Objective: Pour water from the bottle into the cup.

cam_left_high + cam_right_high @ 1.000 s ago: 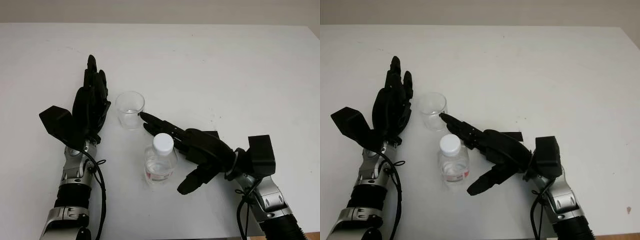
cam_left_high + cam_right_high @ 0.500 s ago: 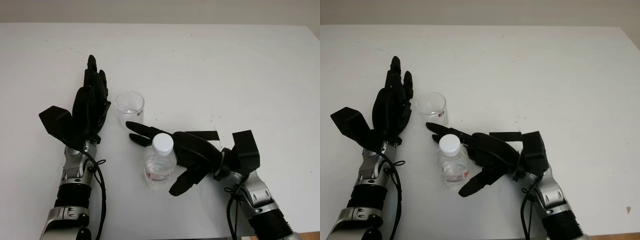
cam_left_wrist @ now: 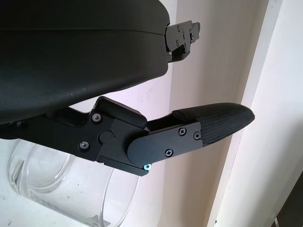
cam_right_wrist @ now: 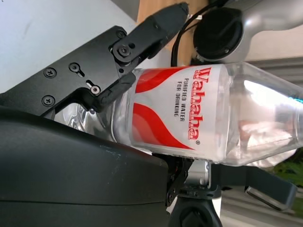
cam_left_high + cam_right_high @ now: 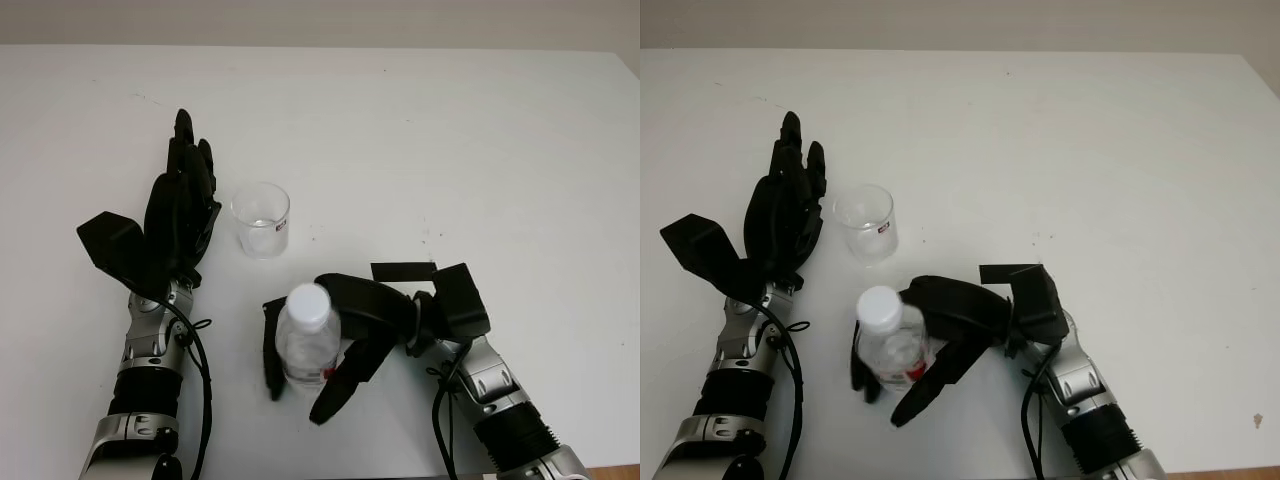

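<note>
A small clear water bottle (image 5: 303, 345) with a white cap (image 5: 308, 303) and a red-and-white label (image 4: 170, 111) stands near the table's front edge. My right hand (image 5: 300, 378) is shut on it, with fingers (image 5: 271, 352) curled round its left side and the thumb on its right. The clear plastic cup (image 5: 261, 218) stands upright a little behind the bottle and to its left, and is empty. To the left of the cup, close by it, my left hand (image 5: 184, 195) is open, and the cup's rim (image 3: 57, 189) shows beneath one finger (image 3: 208, 125).
The white table (image 5: 480, 150) stretches wide and bare to the right and toward the back. Its front edge runs just below both forearms.
My right hand has slid left and toward the front and closed its fingers round the bottle, which has shifted slightly toward the front. The left hand and the cup have stayed put.
</note>
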You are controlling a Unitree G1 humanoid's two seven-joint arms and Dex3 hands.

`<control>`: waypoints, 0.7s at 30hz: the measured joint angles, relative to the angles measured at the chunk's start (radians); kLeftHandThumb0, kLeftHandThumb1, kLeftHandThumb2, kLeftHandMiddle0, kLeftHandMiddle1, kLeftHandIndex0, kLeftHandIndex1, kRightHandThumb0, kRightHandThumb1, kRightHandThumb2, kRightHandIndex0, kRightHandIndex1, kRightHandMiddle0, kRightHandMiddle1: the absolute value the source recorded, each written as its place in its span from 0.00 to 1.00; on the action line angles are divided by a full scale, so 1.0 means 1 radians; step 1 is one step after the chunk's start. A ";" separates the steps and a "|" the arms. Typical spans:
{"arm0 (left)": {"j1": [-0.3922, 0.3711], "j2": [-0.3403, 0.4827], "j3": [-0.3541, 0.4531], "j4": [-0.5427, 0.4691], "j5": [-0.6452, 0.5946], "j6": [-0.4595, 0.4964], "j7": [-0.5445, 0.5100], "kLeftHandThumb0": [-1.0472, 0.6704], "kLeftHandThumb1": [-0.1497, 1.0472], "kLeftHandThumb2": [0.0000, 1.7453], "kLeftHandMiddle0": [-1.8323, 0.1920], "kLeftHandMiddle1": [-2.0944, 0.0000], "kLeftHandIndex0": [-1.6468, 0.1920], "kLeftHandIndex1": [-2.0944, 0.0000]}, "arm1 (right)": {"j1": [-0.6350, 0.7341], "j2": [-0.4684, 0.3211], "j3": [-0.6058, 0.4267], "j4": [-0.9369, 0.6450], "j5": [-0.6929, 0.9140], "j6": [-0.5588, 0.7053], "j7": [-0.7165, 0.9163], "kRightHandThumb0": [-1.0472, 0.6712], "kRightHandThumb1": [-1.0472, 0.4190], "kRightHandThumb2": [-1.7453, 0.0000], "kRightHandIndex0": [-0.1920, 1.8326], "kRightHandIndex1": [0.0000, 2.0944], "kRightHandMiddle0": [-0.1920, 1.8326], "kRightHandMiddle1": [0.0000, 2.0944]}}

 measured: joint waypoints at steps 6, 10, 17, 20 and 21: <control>0.000 0.000 0.000 0.000 0.000 -0.003 -0.001 0.13 1.00 0.41 1.00 0.98 1.00 0.99 | 0.067 0.015 -0.045 -0.098 -0.007 0.045 -0.182 0.51 0.27 0.51 0.90 1.00 0.86 1.00; 0.000 0.000 0.000 0.000 0.000 -0.003 -0.002 0.13 1.00 0.40 1.00 0.98 1.00 0.99 | 0.077 0.029 -0.091 -0.124 0.012 0.058 -0.266 0.50 0.24 0.50 0.90 1.00 0.89 1.00; 0.000 0.000 0.000 0.000 -0.004 -0.003 -0.001 0.13 1.00 0.40 0.99 0.97 1.00 0.99 | 0.076 0.084 -0.204 -0.124 0.042 0.044 -0.440 0.49 0.15 0.61 0.99 1.00 0.96 1.00; 0.000 0.000 0.000 0.000 -0.004 -0.002 0.001 0.13 1.00 0.40 0.99 0.98 1.00 0.99 | 0.041 0.086 -0.261 -0.101 0.002 0.005 -0.535 0.48 0.11 0.67 1.00 1.00 0.97 1.00; 0.000 0.000 -0.001 0.000 -0.004 -0.002 0.001 0.13 1.00 0.40 1.00 0.98 1.00 0.99 | 0.026 0.084 -0.278 -0.093 -0.009 0.003 -0.560 0.48 0.09 0.69 1.00 1.00 0.97 1.00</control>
